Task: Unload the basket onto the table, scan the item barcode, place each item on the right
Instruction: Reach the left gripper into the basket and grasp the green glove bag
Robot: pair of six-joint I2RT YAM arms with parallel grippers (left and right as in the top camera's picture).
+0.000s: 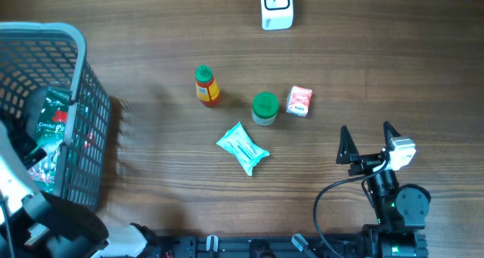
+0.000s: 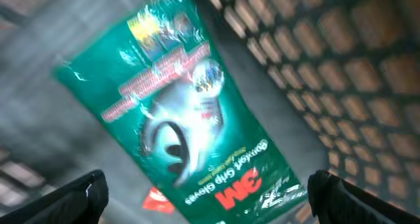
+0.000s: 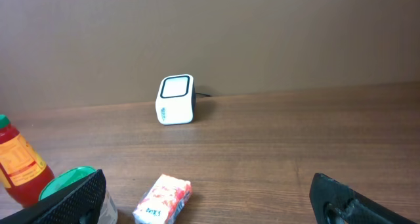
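- left gripper (image 2: 210,199) wide, empty, over green glove pack (image 2: 177,106) lying in basket (image 1: 79,42)
- right gripper (image 1: 368,137) wide, empty, above surface (image 1: 166,182)
- scanner (image 1: 277,7) at far edge

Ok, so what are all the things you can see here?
grey plastic mesh basket: one, grey, left end of the table
shiny green glove packet: one, green, lying inside the basket
white box-shaped scanner: one, white, far edge of the table
red sauce bottle with green cap: one, red, middle of the table
small green-lidded jar: one, green lid, right of the bottle
small red-and-white carton: one, red and white, right of the jar
pale blue soft packet: one, pale blue, nearer the robot than the jar
brown wooden table: one, brown, under everything
left hand: one, black, open, over the glove packet
right hand: one, black, open, empty, right of the carton
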